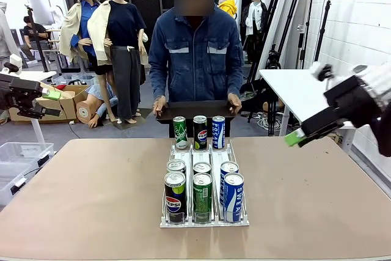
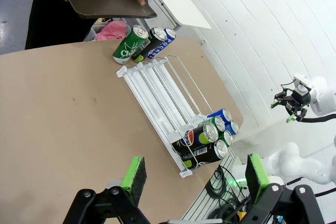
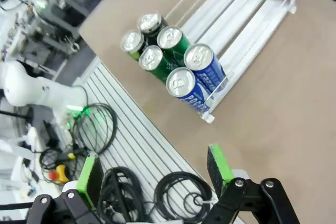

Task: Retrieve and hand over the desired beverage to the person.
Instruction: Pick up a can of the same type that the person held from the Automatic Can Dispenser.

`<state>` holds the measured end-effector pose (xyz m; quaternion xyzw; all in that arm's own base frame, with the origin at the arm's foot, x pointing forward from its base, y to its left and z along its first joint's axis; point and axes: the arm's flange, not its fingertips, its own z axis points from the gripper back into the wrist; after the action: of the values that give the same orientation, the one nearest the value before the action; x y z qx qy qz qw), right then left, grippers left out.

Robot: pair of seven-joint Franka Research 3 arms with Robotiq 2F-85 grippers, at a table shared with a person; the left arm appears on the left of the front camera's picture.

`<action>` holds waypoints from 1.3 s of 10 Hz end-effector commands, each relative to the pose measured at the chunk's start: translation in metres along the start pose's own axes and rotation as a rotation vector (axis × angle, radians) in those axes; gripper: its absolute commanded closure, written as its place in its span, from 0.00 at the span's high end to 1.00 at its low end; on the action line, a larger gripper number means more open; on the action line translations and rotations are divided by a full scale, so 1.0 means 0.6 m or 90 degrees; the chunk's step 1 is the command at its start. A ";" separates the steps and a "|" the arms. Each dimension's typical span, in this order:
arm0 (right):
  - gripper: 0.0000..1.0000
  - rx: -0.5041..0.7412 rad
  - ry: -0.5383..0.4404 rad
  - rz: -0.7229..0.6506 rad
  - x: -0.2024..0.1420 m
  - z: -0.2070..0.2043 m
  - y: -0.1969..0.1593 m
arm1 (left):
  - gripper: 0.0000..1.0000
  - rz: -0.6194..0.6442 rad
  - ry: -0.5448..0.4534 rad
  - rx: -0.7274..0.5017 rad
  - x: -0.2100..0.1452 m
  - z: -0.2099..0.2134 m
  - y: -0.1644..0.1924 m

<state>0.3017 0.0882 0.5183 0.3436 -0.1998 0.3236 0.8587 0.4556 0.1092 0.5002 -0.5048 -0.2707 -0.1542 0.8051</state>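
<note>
At mid-frame on the tabletop (image 1: 79,187), six cans (image 1: 202,191) sit in a white rack (image 2: 160,90) at its near end, three stand just beyond the far end beside the person (image 1: 197,53), who holds a dark tray (image 1: 195,109). No can is picked yet. The left tool (image 2: 195,177) and right tool (image 3: 153,174) gape wide and empty, well apart from the rack. Which drink is wanted I cannot tell. The rack's wire front fences the near cans.

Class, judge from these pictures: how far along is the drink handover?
Done: nothing yet; six cans stand in the rack, three just beyond its far end. In hand: nothing; left gripper and right gripper are off the rack, jaws open. Left: pick a can and pass it to the person holding a tray.
</note>
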 end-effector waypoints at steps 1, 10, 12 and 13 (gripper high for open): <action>1.00 -0.035 0.054 0.008 0.032 -0.041 -0.010 | 1.00 0.002 -0.003 -0.002 0.000 0.003 -0.001; 1.00 -0.155 0.195 0.146 0.136 -0.165 0.083 | 1.00 0.002 -0.003 -0.002 0.000 0.003 -0.001; 1.00 -0.195 0.239 0.156 0.161 -0.194 0.083 | 1.00 0.002 -0.003 -0.002 0.000 0.003 -0.001; 1.00 -0.210 0.255 0.158 0.171 -0.209 0.088 | 1.00 0.002 -0.003 -0.002 0.000 0.003 -0.001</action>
<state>0.3460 0.2354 0.5146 0.1239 -0.1237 0.4589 0.8711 0.4557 0.1094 0.4998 -0.5047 -0.2705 -0.1538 0.8053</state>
